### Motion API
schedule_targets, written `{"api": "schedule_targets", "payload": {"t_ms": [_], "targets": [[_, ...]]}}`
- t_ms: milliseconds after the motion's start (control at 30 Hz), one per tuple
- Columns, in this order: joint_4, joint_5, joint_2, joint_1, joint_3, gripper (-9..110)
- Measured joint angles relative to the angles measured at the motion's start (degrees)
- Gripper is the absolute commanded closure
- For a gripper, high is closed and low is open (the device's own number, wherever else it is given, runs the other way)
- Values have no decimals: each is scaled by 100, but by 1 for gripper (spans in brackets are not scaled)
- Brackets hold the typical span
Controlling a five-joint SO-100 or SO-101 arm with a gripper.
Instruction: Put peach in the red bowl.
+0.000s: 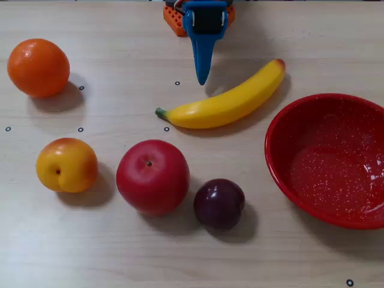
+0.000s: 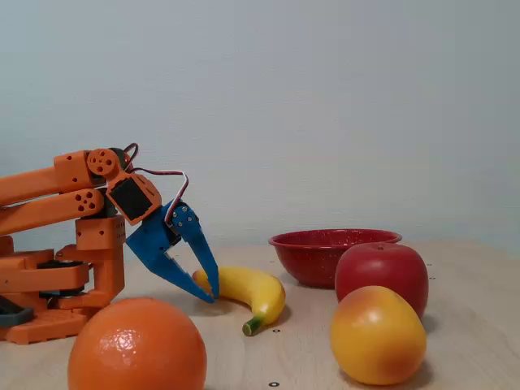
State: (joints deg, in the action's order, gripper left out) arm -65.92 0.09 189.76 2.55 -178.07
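Observation:
The peach [image 1: 67, 165], yellow-orange with a reddish blush, rests on the wooden table at the left in a fixed view from above, and sits at the front right in a side-on fixed view [image 2: 378, 335]. The glossy red bowl [image 1: 273, 159] stands at the right edge, speckled inside and holding nothing; from the side [image 2: 335, 244] it is behind the apple. My blue gripper [image 1: 203, 81] hangs at the top centre, far from the peach. Its fingertips meet just beside the banana's middle, with nothing held.
A red apple [image 1: 153, 177] and a dark plum [image 1: 219, 204] lie between peach and bowl. A banana [image 1: 228, 103] stretches diagonally below the gripper. An orange [image 1: 38, 67] sits at the top left. The orange arm base [image 2: 57, 284] stands at the table's far side.

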Motion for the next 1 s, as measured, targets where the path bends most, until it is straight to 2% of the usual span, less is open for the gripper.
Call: {"api": "schedule_targets", "payload": {"t_ms": [1000], "targets": [[0,158,0,0,0,102]]}}
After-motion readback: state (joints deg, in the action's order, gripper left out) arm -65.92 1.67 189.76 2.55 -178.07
